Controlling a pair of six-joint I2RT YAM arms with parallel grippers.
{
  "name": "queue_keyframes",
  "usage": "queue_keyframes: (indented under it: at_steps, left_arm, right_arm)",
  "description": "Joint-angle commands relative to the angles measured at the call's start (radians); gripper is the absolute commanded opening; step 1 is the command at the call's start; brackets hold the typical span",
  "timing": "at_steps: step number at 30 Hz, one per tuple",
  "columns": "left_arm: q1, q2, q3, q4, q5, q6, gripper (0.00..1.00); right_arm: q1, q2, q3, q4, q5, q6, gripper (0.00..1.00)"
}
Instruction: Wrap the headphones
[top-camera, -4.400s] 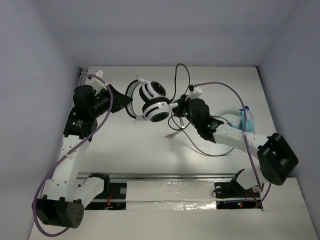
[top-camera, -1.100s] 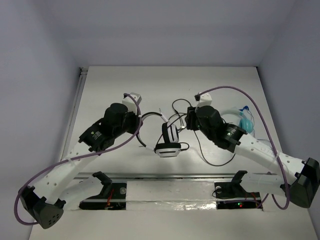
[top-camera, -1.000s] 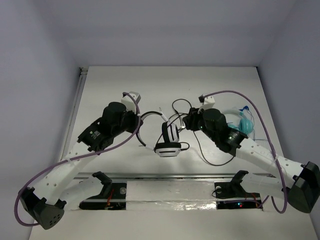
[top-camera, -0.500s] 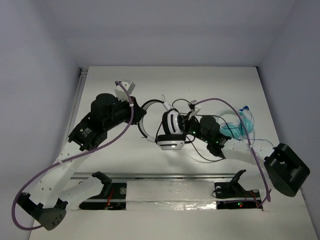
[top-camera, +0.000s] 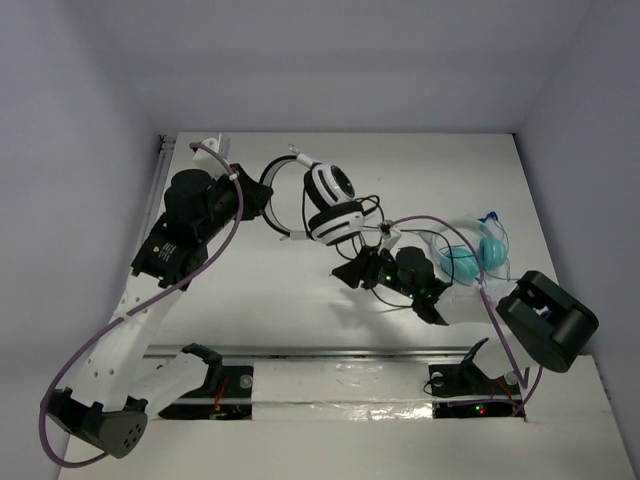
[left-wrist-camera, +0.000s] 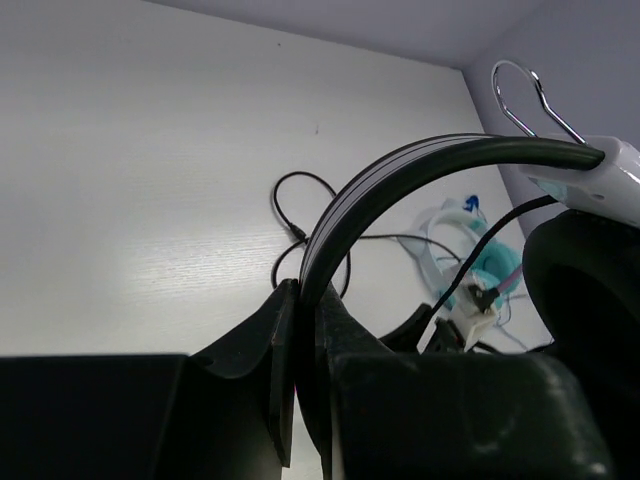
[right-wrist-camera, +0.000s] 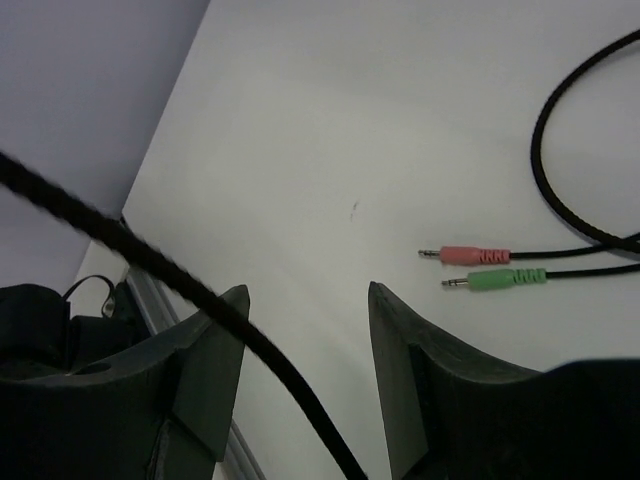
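The headphones (top-camera: 328, 197) hang tilted above the back middle of the table, white-rimmed earcups to the right of my left gripper (top-camera: 267, 201). That gripper is shut on the thin black headband (left-wrist-camera: 400, 172), which arcs up out of the jaws of my left gripper (left-wrist-camera: 301, 292). The black cable (top-camera: 371, 204) trails from the earcups down to my right gripper (top-camera: 352, 272). In the right wrist view my right gripper (right-wrist-camera: 305, 295) is open above the table, and a cable strand (right-wrist-camera: 130, 252) crosses its left finger loosely. The pink plug (right-wrist-camera: 470, 254) and green plug (right-wrist-camera: 497, 280) lie on the table beyond the right finger.
Teal headphones (top-camera: 466, 261) with clear tubing lie at the right, just behind my right arm; the teal headphones (left-wrist-camera: 492, 268) also show in the left wrist view. A metal rail (top-camera: 330, 354) runs along the near edge. Walls close in the left, right and back.
My left arm has carried the headphones up and toward the back left. My right gripper has moved nearer and leftward, away from the earcups, and opened wider.
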Motion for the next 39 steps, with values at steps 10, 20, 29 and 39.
queue_keyframes:
  at_steps: [10,20,29,39]
  left_arm:
    - [0.085,0.002,-0.097,0.365,-0.164,-0.318,0.00]
    - [0.085,-0.045,-0.157,0.343,-0.450,-0.266,0.00]
    - [0.085,-0.030,-0.223,0.299,-0.569,-0.218,0.00]
    - [-0.114,-0.045,-0.295,0.147,-0.807,-0.197,0.00]
  right_arm:
    - [0.212,0.120,0.072,-0.002,0.090,0.023,0.56]
    - [0.385,0.134,0.102,-0.088,0.062,0.030,0.49]
    - [0.569,0.013,0.174,-0.379,0.145,0.036,0.11]
    - [0.629,-0.252,0.371,-0.978,0.263,-0.047,0.00]
